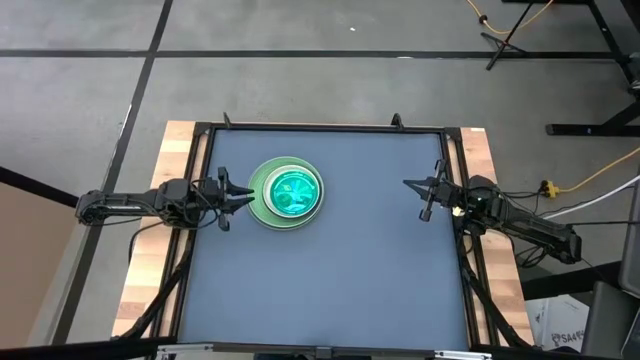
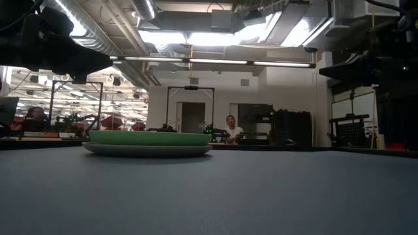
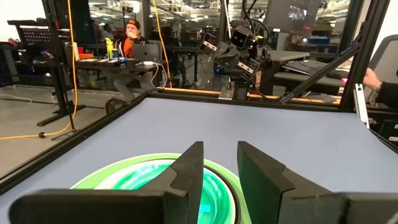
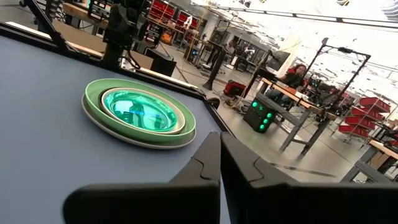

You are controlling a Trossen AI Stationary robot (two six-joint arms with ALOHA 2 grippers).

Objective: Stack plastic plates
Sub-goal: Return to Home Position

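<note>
The plastic plates [image 1: 286, 193] are in one stack on the blue-grey table mat, left of centre. A grey plate lies at the bottom, a light green one [image 4: 93, 93] on it, and a translucent green small plate [image 4: 138, 111] on top; a white one shows between the two green ones. The bottom plate rests flat on the mat [image 2: 147, 150]. My left gripper [image 1: 248, 197] hangs level and open above the mat, right at the stack's left rim, touching nothing [image 3: 219, 149]. My right gripper [image 1: 408, 184] is level and shut at the table's right side, well away from the stack [image 4: 219, 140].
The mat [image 1: 340, 280] is bordered by a black frame [image 1: 320, 128] on all sides. Bare mat stretches between the stack and my right gripper and toward the near edge. Beyond the table, people sit at desks in the room [image 3: 134, 37].
</note>
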